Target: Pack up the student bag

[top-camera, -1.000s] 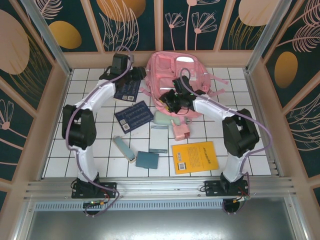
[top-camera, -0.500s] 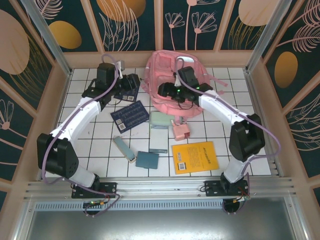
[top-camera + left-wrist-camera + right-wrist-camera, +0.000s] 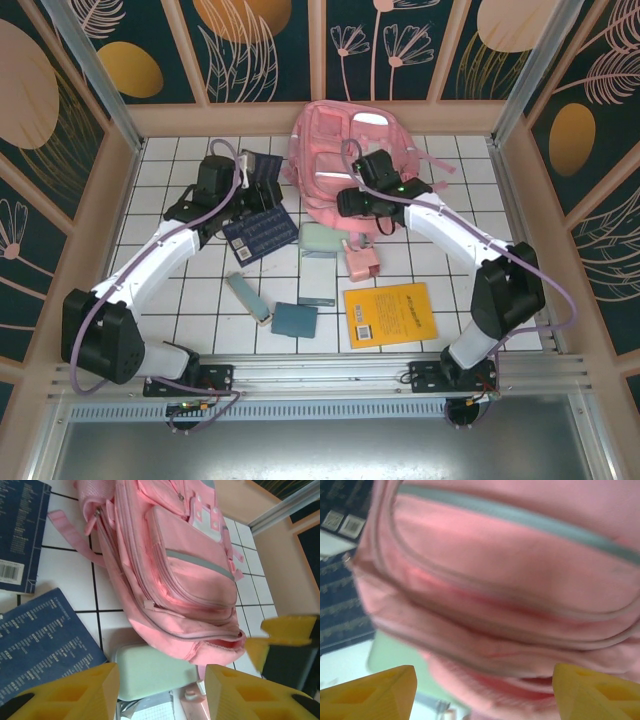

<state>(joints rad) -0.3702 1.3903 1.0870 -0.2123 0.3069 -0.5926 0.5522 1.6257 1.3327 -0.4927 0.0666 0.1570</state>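
Backpack, pink with silver-striped pockets, lies flat; left end effector and right end effector gape empty.

Top cam overhead; wrist cams close on bag.

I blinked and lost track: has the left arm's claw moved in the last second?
Yes. The left gripper has come forward, away from the back wall, toward the dark blue book.

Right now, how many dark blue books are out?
2. Far book lies next to the bag; near book lies beside the green case. The arms may hide more.
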